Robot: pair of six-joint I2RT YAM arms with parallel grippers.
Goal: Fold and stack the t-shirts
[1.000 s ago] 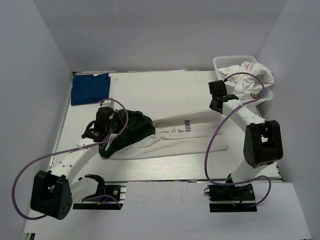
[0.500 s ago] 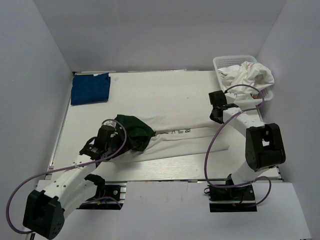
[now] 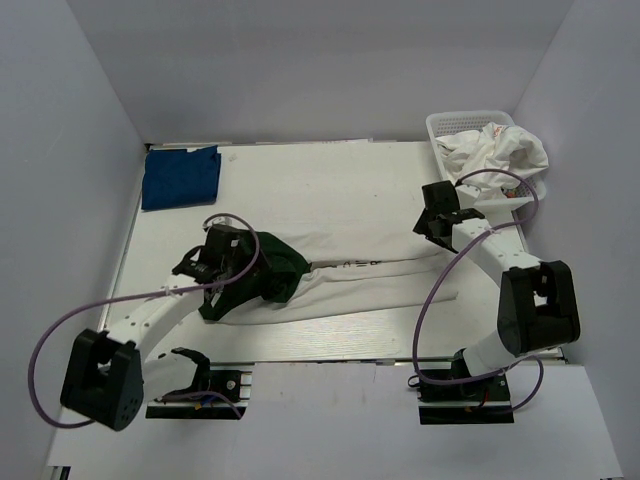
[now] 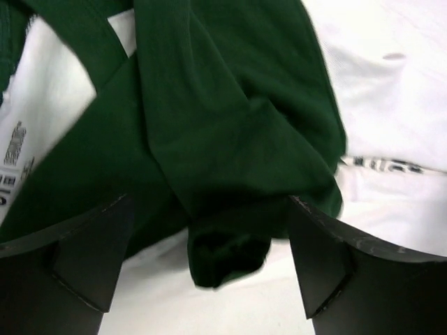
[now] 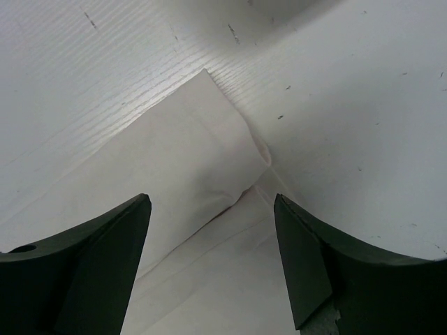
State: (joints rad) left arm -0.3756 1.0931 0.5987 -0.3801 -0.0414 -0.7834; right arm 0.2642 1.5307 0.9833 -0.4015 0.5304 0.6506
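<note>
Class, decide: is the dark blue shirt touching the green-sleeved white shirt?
Apart. The top view shows bare table between the dark blue shirt, far left, and the green-sleeved white shirt.

Nothing can be read with certainty. The white and green t-shirt [image 3: 350,285] has a short line of dark print [image 3: 357,263] along its far fold, too small to decipher. In the left wrist view, grey label print [image 4: 14,157] inside it is blurred.

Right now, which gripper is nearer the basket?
Right. The right gripper hovers over the white end of the shirt, a little nearer than the basket in the far right corner. The left gripper is over the shirt's green end, far across the table.
</note>
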